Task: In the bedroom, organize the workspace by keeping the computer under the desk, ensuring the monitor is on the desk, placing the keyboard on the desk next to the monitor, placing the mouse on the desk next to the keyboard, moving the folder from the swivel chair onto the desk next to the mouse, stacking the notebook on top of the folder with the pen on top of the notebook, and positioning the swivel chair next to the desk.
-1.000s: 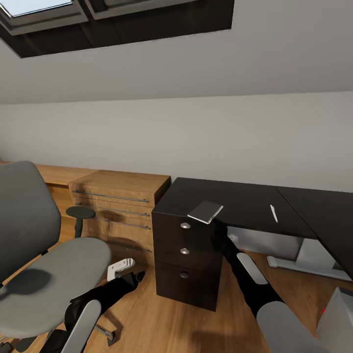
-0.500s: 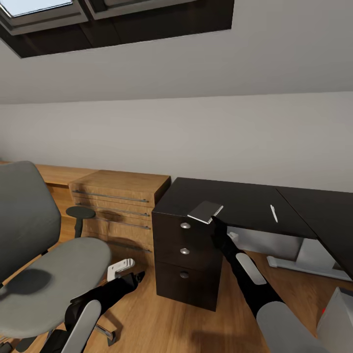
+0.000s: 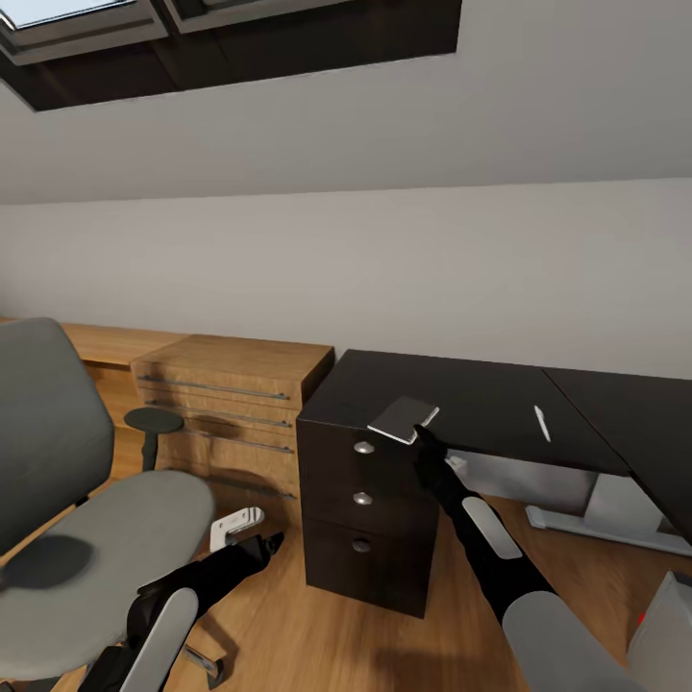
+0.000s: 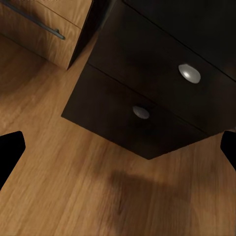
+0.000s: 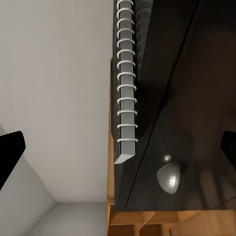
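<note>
A light wooden chest (image 3: pixel 240 408) with bar handles stands against the wall, touching the left side of the black worktop (image 3: pixel 461 404), and the grey swivel chair (image 3: pixel 77 500) sits in front of the chest at the left on the wood floor (image 3: pixel 288 615). The worktop's drawer block (image 3: pixel 360 500), with three round knobs, faces the robot and stands between the two arms. The dark grey notebook (image 3: pixel 404 419) lies at the worktop's front edge above the drawers, one corner jutting over the edge, its long axis running diagonally from front left to back right; the right wrist view shows its white spiral binding (image 5: pixel 125 83) along the edge just above a drawer knob (image 5: pixel 169 177). The white pen (image 3: pixel 541 424) lies farther right on the worktop, well apart from the notebook, its long axis pointing roughly away from the robot. The right pincer (image 3: pixel 423 444) reaches up just below the notebook's overhanging corner; its fingers stand apart at the sides of the right wrist view with nothing between them. The left pincer (image 3: pixel 269 544) hangs low over the floor near the bottom drawer, its fingers (image 4: pixel 11 147) likewise spread wide and empty.
</note>
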{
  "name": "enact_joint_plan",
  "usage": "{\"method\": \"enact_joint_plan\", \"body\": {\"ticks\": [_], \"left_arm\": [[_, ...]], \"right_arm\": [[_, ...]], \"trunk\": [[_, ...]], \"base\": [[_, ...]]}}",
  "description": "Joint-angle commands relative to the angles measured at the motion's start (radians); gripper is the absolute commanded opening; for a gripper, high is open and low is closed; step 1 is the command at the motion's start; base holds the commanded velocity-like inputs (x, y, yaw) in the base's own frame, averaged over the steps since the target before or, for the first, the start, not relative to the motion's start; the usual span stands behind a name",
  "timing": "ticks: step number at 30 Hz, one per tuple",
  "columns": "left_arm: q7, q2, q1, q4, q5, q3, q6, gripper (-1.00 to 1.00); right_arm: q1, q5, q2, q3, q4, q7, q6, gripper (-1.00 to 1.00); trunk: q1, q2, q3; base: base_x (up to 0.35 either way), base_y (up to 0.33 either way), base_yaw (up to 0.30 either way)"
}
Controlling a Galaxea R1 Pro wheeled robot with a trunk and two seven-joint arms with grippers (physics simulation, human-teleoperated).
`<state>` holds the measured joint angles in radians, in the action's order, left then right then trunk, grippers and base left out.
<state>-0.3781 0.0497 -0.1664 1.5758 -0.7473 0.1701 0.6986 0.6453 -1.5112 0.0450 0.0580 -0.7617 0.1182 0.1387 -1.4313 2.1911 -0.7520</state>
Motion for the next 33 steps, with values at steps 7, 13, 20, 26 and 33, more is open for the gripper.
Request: {"method": "enact_joint_plan", "body": {"ticks": [7, 13, 20, 26, 33], "left_arm": [[-0.01, 0.001, -0.001, 0.001, -0.011, 0.001, 0.001, 1.0], [-0.011, 0.002, -0.001, 0.001, -0.011, 0.0, 0.002, 1.0], [-0.011, 0.001, -0.001, 0.001, -0.011, -0.001, 0.001, 1.0], [-0.011, 0.002, -0.001, 0.001, -0.011, -0.001, 0.001, 1.0], [-0.011, 0.002, -0.001, 0.001, -0.011, -0.001, 0.001, 1.0]], "right_arm": [[0.001, -0.008, 0.001, 0.0, 0.001, -0.001, -0.001, 1.0], [0.001, -0.007, 0.001, 0.0, 0.001, -0.002, -0.002, 1.0], [0.001, -0.007, 0.003, 0.002, 0.004, -0.002, -0.002, 1.0], [0.001, -0.007, 0.005, 0.003, 0.007, -0.002, -0.002, 1.0], [0.001, -0.007, 0.01, 0.005, 0.02, -0.002, -0.001, 1.0]], "trunk": [[0.0, 0.0, -0.001], [0.0, 0.0, -0.001], [0.0, 0.0, -0.001], [0.0, 0.0, -0.001], [0.0, 0.0, -0.001]], "base": [[0.157, 0.0, 0.0], [0.052, 0.0, 0.0], [0.007, 0.0, 0.0], [0.0, 0.0, 0.0], [0.0, 0.0, 0.0]]}}
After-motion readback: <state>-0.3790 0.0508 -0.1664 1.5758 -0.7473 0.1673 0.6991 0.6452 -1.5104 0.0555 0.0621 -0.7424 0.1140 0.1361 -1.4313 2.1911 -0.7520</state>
